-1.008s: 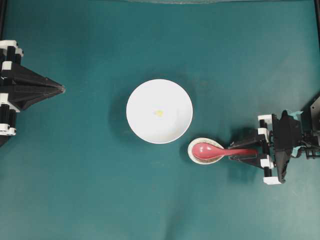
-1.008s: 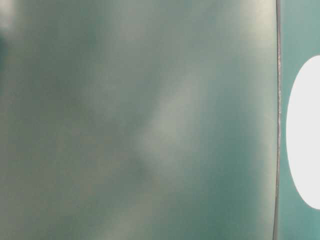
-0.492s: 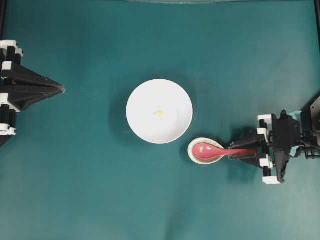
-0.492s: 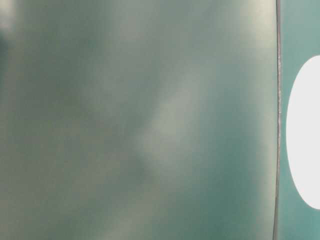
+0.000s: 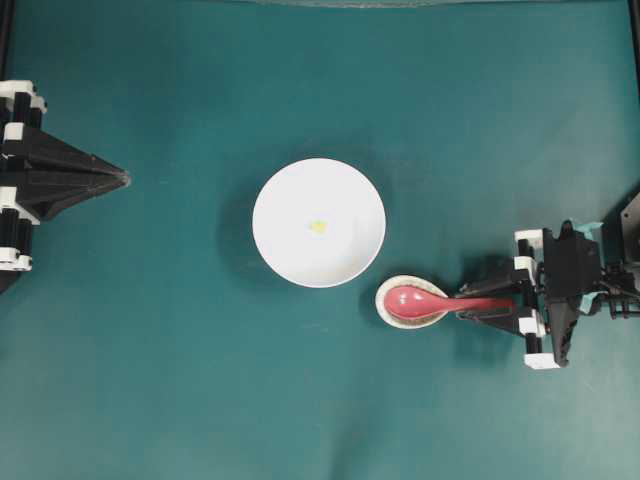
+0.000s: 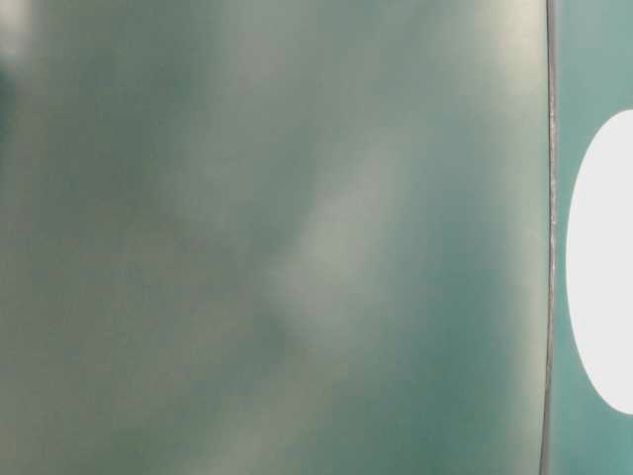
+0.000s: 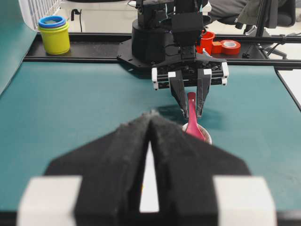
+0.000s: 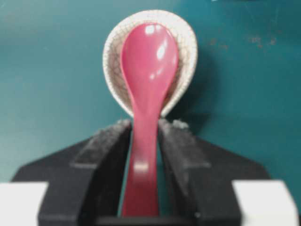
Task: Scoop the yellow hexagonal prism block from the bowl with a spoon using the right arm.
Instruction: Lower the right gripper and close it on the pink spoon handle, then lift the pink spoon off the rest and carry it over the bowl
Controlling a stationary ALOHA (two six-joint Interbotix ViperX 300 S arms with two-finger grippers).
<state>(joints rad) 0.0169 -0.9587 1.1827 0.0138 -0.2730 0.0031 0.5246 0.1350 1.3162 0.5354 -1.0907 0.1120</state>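
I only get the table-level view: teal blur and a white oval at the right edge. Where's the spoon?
Observer: The spoon lies with its scoop in a speckled rest beside the bowl.
Operator: Is the right gripper on it?
Observer: The right gripper straddles the handle, jaws open, with slim gaps on both sides.
Operator: And the block?
Observer: The block sits near the bowl's middle.
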